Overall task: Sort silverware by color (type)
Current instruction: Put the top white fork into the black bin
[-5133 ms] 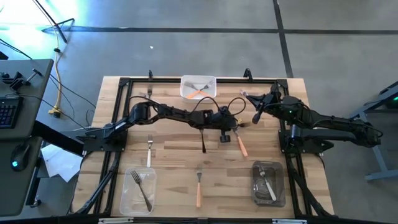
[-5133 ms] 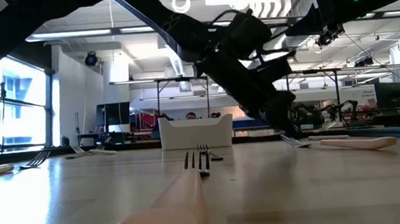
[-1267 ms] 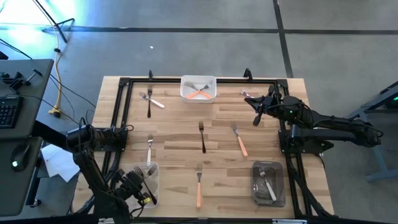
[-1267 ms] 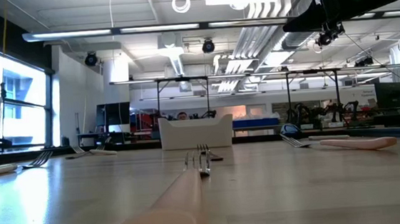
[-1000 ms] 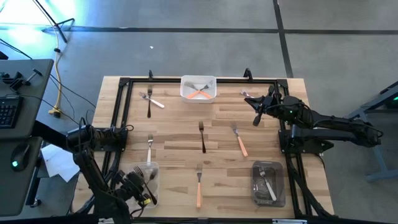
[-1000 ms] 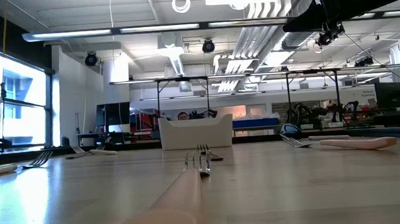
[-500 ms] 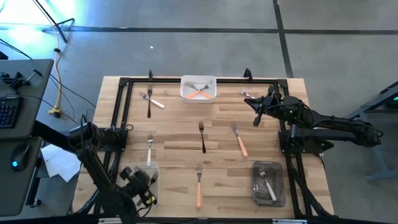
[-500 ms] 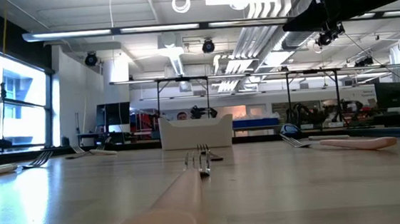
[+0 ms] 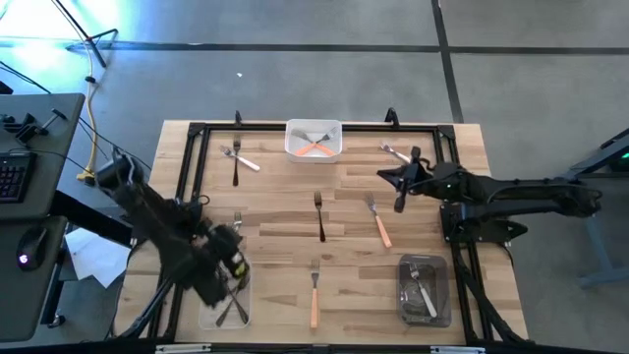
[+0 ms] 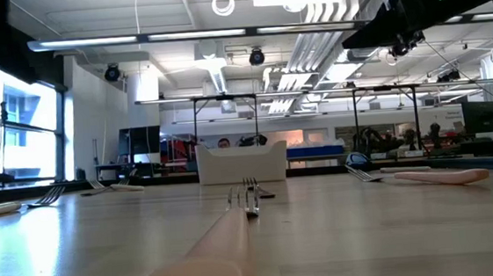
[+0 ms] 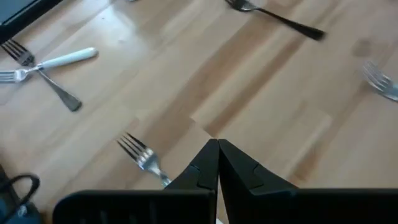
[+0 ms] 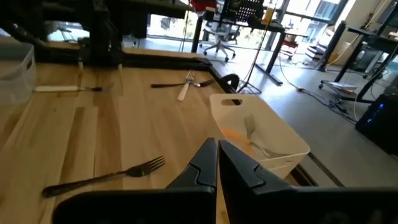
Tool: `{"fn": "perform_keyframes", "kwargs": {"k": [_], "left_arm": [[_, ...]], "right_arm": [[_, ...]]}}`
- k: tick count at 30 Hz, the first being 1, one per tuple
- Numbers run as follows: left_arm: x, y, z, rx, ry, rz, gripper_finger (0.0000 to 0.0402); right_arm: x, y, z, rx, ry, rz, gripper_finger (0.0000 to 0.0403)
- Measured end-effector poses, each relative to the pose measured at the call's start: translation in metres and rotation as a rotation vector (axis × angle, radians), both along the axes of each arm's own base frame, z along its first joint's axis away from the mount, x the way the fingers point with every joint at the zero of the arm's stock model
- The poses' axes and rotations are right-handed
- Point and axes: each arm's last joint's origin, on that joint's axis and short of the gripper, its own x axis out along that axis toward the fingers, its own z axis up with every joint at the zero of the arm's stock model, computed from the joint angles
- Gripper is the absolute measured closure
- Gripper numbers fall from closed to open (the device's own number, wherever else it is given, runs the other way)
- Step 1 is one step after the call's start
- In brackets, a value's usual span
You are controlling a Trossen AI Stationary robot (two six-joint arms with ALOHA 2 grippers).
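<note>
Dark fork (image 9: pixel 319 215) mid-table, lengthwise, tines prob. toward white tray (image 9: pixel 314 139).

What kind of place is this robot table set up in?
Most likely a robotics lab or workshop. The wooden table stands on a bare concrete floor; the low view shows an open industrial ceiling with exposed ducts, and the right wrist view shows office chairs.

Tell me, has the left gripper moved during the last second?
Yes. The left gripper has risen from the near table edge toward the white-handled fork, over the clear tray.
</note>
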Motion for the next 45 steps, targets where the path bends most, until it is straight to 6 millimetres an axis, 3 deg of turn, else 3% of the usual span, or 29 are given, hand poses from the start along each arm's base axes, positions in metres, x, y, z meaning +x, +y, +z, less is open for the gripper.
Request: {"fn": "perform_keyframes", "kwargs": {"k": [11,18,23,28,39,45], "left_arm": [[0.026,0.068,-0.04,-0.051,-0.135,-0.203,0.0401],[0.033,0.118,-0.056,-0.101,-0.099,-0.207,0.0401],[0.036,0.141,-0.052,-0.059,-0.133,-0.244,0.0401],[0.029,0.166,-0.05,-0.127,-0.156,-0.263,0.0401],[0.004,0.21,-0.035,-0.144,-0.18,-0.135,0.0401],[-0.012,0.231,-0.024,-0.231,-0.033,-0.129,0.0401]], "right_arm": [[0.033,0.002,-0.006,0.001,-0.08,0.138,0.0402],[0.038,-0.004,-0.002,-0.01,-0.104,0.117,0.0402],[0.04,-0.012,0.004,0.001,-0.107,0.077,0.0402],[0.049,-0.025,0.015,0.0,-0.103,0.026,0.0402],[0.108,-0.071,0.032,-0.011,0.047,-0.001,0.0402],[0.129,-0.091,0.045,-0.044,0.118,-0.024,0.0402]]}}
